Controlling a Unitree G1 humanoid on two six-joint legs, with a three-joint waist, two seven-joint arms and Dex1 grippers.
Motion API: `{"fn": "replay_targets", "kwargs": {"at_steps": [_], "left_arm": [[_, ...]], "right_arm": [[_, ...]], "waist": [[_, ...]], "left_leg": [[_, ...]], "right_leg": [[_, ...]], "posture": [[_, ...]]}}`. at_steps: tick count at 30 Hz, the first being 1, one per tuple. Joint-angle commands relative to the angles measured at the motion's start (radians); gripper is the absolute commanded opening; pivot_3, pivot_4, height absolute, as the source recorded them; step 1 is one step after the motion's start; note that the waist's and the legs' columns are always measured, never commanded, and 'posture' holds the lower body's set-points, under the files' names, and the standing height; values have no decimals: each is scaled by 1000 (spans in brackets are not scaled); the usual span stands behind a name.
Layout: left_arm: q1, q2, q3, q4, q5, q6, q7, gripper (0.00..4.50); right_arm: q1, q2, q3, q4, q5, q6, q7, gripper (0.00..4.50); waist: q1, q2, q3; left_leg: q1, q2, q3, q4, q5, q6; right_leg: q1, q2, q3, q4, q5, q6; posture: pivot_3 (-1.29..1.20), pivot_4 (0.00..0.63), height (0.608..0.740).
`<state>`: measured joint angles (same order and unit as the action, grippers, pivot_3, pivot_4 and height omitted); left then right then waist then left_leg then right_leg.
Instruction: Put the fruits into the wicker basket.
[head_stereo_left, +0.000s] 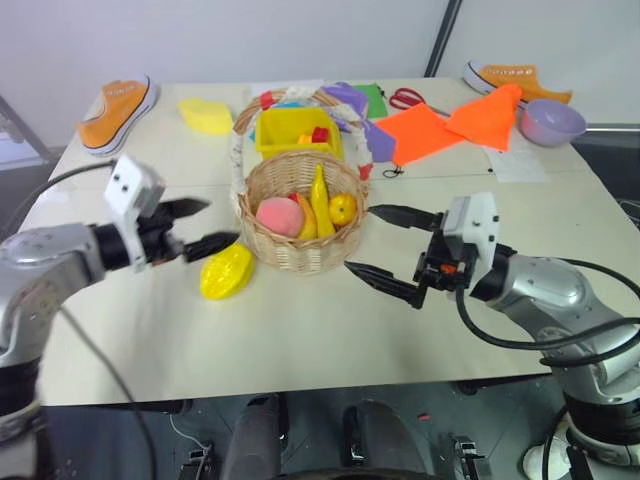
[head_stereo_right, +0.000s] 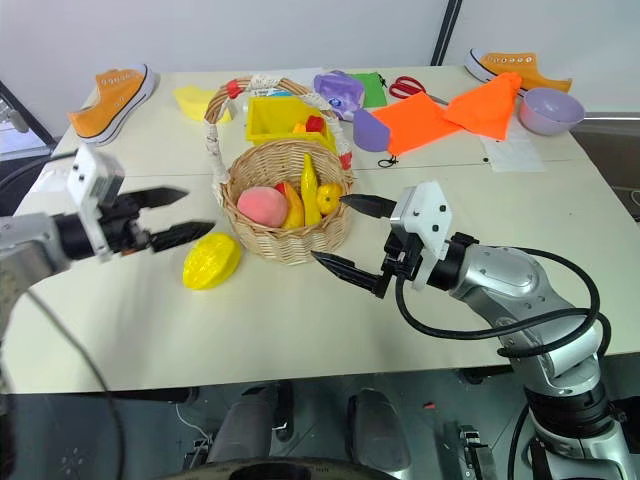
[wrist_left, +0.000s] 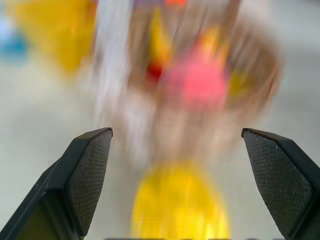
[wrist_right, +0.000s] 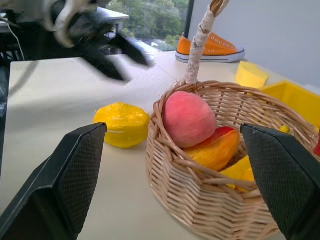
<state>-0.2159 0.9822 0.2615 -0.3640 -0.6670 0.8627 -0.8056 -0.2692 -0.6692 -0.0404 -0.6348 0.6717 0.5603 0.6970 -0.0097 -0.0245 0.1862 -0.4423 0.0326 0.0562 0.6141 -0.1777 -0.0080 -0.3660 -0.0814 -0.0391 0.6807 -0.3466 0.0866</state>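
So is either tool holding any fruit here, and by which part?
Nothing is held. Both the left tool and right tool are open and empty; the yellow fruit lies on the table beside the basket.
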Motion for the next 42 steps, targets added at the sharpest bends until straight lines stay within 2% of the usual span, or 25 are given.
{"fn": "replay_targets", "kwargs": {"at_steps": [1, 7, 12, 15, 16, 17, 19, 23, 26, 30, 33, 36, 38, 40, 42], "left_arm": [[11, 19, -61, -29, 80, -34, 18, 4429], [-96, -106, -240, 36, 167, 20, 120, 4429], [-116, -144, -285, 51, 181, 37, 122, 4429], [-114, -149, -273, 71, 185, 34, 116, 3605], [-114, -148, -267, 74, 184, 35, 113, 3144], [-114, -147, -253, 77, 176, 40, 111, 2666], [-111, -143, -229, 83, 168, 47, 110, 2090], [-79, -120, -164, 96, 144, 58, 88, 2090], [-15, -101, -22, 90, 89, 43, 49, 2090], [37, -99, 169, 18, -40, 35, -20, 2090], [-15, -113, 229, -32, -145, 73, -6, 2090], [-149, -149, 144, -65, -152, 89, 91, 2090], [-251, -204, 36, -87, -119, 79, 146, 2090], [-365, -289, -94, -58, -38, 64, 233, 2090], [-438, -360, -158, -15, 6, 64, 293, 2090]], "right_arm": [[-19, 3, -3, -21, 7, -13, 13, 4500], [-38, 19, 17, -15, 4, -13, 19, 4500], [-35, 20, 17, -23, 2, -9, 14, 4500], [-27, 19, 16, -35, 2, -7, 8, 4500], [-27, 19, 16, -37, 2, -6, 7, 4500], [-26, 19, 15, -37, 1, -6, 5, 4500], [-26, 20, 16, -38, 0, -7, 2, 4500], [-29, 19, 16, -39, -1, -10, -1, 4500], [-30, 19, 17, -37, -2, -12, -2, 4500], [-29, 19, 16, -36, -2, -15, 1, 4500], [-36, 20, 21, -26, -5, -19, 9, 4500], [-51, 26, 33, -10, -13, -26, 19, 4500], [-64, 31, 40, 0, -19, -29, 21, 4500], [-72, 37, 45, 8, -24, -30, 23, 4500], [-76, 41, 48, 10, -29, -30, 22, 4500]], "waist": [[7, 0, 0], [18, 0, 0], [16, 1, -1], [16, 2, -2], [16, 2, -2], [16, 2, -2], [15, 2, -2], [5, 2, -2], [-15, 2, -2], [-8, 2, -2], [4, 1, -1], [14, 1, -2], [18, 1, -2], [23, 1, -2], [23, 0, -2]], "left_leg": [[0, 0, 0, 0, 0, 0], [-1, -1, 0, 0, 0, 0], [-1, 0, 0, -1, 0, 0], [1, 0, 0, -1, 0, 0], [1, 0, 0, 0, 0, 0], [1, 0, 0, 0, 0, 0], [1, 0, 0, 0, 0, 0], [1, 0, 0, -1, 0, 0], [0, 0, 0, -1, 0, 0], [-1, 1, 0, -2, 0, 0], [-2, 0, 0, -1, 0, 0], [-1, -1, 0, 0, 0, 0], [-1, -2, 0, 0, 0, 0], [-1, -2, 0, 0, 0, 1], [-1, -2, 0, 0, 0, 1]], "right_leg": [[0, -1, 0, 0, 0, 0], [0, -2, 0, -3, -1, -3], [0, -1, 0, -3, 0, -1], [2, -1, 0, -3, 0, -1], [2, -1, 0, -3, 0, -1], [2, -1, 0, -3, 0, -1], [2, -2, 0, -3, 0, -1], [2, -1, 0, -2, 0, -1], [1, -1, 0, -2, 0, -1], [-2, -1, 0, -1, 0, -1], [-1, -2, 0, -2, 0, -1], [2, -4, -1, -5, -1, -3], [3, -4, -1, -6, 0, -1], [4, -4, -1, -7, 0, -1], [5, -2, -2, -8, 2, 3]], "posture": [[0, 150, 729], [0, 150, 729], [0, 150, 729], [0, 150, 729], [0, 150, 729], [0, 150, 729], [0, 150, 729], [0, 150, 729], [0, 150, 729], [0, 150, 729], [0, 150, 729], [0, 150, 729], [0, 150, 729], [0, 150, 729], [0, 150, 729]]}}
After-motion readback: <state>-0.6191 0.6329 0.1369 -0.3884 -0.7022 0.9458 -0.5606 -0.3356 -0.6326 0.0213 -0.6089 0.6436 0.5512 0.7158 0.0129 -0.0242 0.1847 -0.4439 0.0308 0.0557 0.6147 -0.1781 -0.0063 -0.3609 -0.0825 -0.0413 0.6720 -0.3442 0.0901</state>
